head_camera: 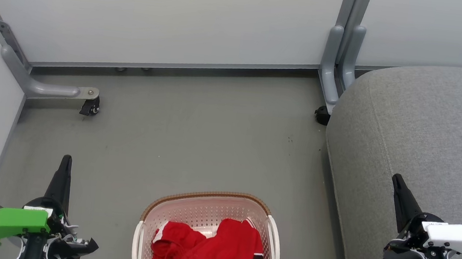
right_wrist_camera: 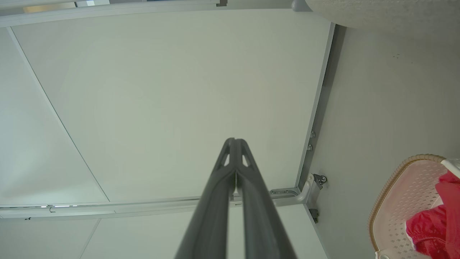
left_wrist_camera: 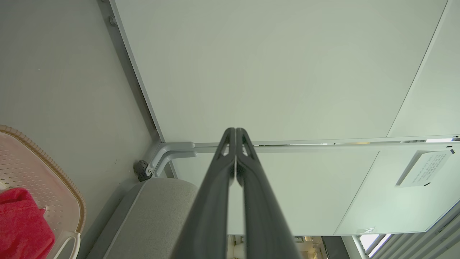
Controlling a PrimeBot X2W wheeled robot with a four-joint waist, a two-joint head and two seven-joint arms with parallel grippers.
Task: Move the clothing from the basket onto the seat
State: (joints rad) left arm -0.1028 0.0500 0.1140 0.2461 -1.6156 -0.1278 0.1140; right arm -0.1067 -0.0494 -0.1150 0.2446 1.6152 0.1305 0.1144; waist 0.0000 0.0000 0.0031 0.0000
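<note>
Left gripper (head_camera: pixel 65 170) and right gripper (head_camera: pixel 399 192), both pinched closed and empty, flank the basket (head_camera: pixel 207 194) holding the red clothing (head_camera: pixel 209 251). The basket looks slightly nearer the left; the seat (head_camera: pixel 429 124) lies on the right's side.

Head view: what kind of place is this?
Probably a lab corner staged like a home: white partition panels on wheeled feet, a grey seat, and a basket of red clothing.
</note>
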